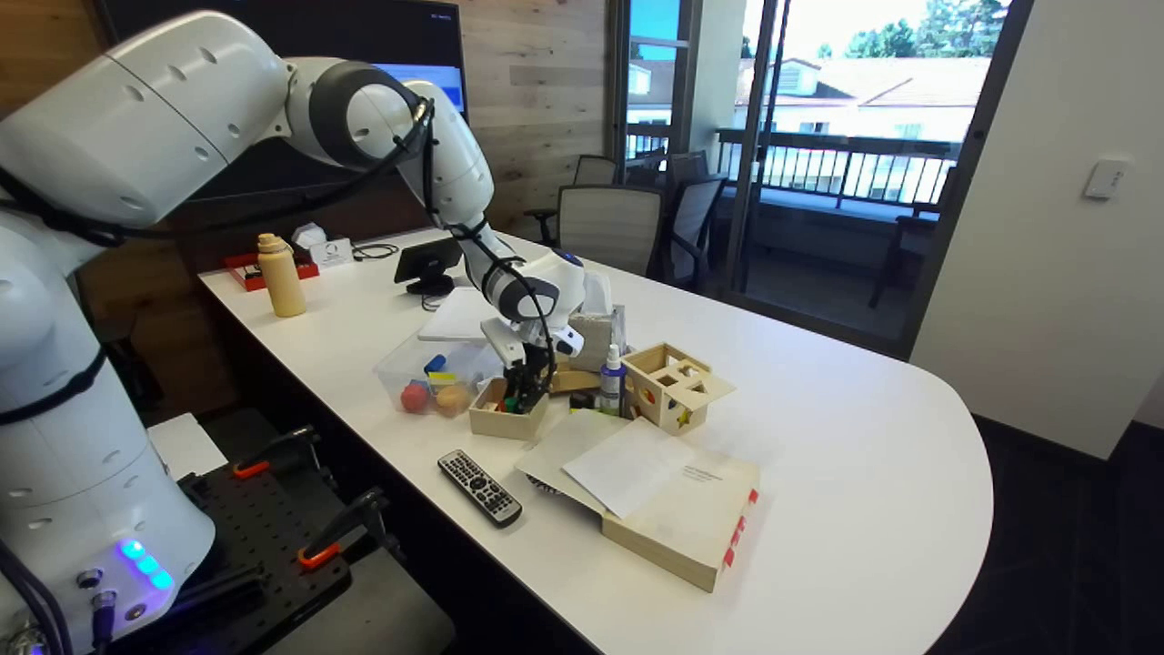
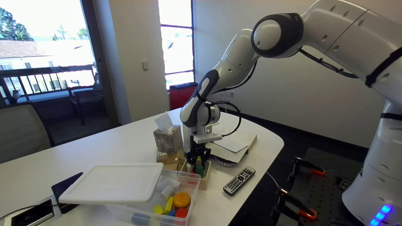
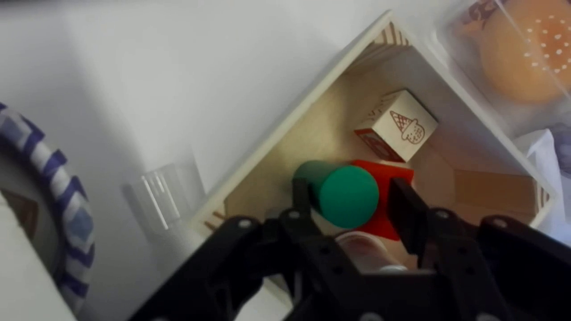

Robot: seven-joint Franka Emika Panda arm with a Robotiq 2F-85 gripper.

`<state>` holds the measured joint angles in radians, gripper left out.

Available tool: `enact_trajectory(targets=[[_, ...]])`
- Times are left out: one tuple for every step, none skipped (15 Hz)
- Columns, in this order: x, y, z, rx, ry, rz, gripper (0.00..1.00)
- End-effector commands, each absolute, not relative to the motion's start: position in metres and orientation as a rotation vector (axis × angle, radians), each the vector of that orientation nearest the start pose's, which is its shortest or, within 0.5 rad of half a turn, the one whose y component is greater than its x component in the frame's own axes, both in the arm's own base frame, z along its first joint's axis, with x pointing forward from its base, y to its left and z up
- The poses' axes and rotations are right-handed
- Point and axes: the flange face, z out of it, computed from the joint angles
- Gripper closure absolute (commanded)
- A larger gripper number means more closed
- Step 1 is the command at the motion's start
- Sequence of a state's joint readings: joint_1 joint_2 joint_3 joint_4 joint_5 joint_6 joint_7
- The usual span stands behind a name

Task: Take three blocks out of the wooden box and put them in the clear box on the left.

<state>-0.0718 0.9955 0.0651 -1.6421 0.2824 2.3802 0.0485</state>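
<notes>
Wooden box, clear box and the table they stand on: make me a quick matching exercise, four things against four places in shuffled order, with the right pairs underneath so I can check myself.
Things
1. green block
2. remote control
3. orange spotted toy
4. cube with an ice-cream drawing

Places
A. in the clear box
B. directly on the table
C. in the wooden box, clear of the gripper
D. in the gap of the gripper

Right pairs
1-D
2-B
3-A
4-C
</notes>
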Motion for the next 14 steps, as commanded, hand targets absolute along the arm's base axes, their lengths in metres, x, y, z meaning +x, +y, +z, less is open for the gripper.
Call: enact_trajectory(targets=[[0.631,-0.003,0.018,-2.826,0.489,0.414,0.80],[0.631,-0.004,0.018,-2.825,0.489,0.417,0.88],[0.631,-0.004,0.018,-2.824,0.491,0.419,0.92],[0.631,-0.004,0.019,-2.823,0.492,0.422,0.92],[0.631,-0.004,0.019,-2.822,0.491,0.425,0.92],[0.631,-0.004,0.019,-2.821,0.492,0.427,0.92],[0.632,-0.004,0.021,-2.821,0.493,0.430,0.92],[0.633,-0.003,0.025,-2.822,0.492,0.430,0.92],[0.634,-0.003,0.031,-2.829,0.496,0.431,0.92],[0.636,-0.003,0.037,-2.832,0.502,0.431,0.92],[0.638,-0.003,0.045,-2.835,0.516,0.431,0.92],[0.640,-0.002,0.054,-2.835,0.533,0.428,0.92],[0.643,-0.002,0.064,-2.837,0.552,0.425,0.92],[0.645,0.000,0.074,-2.840,0.562,0.418,0.92]])
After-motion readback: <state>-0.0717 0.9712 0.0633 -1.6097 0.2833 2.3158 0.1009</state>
